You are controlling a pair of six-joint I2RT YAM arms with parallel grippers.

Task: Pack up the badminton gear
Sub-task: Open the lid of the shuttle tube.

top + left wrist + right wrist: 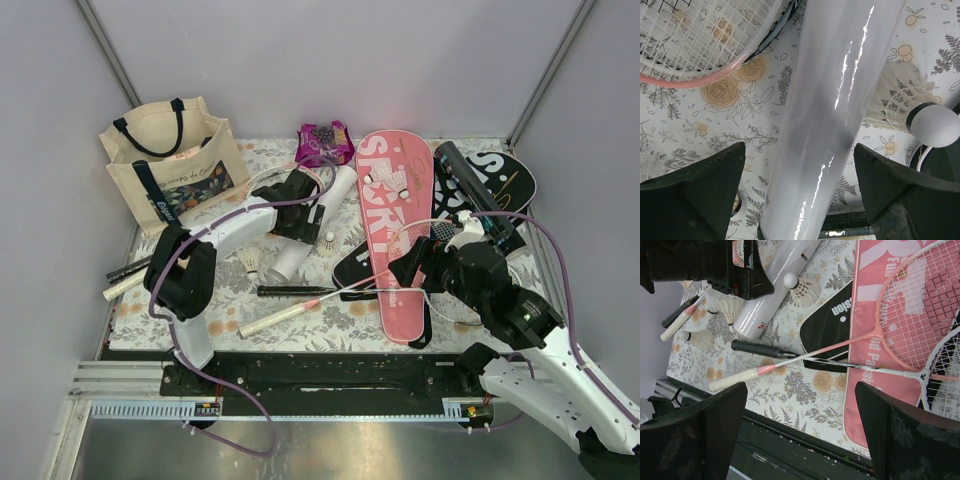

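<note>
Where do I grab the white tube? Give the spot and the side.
Mid-length, across its round body, from straight above. The white tube lies flat on the floral cloth, and the open left gripper straddles it, one finger each side.

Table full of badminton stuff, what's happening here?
Two robot arms are packing up badminton gear. The left claw hangs open around a white tube, its fingers either side but not gripping it. The right claw hovers open and empty above two crossed rackets. Nothing looks packed yet: shuttlecocks and the pink cover lie loose on the table, and a canvas tote stands at the far left corner.
</note>
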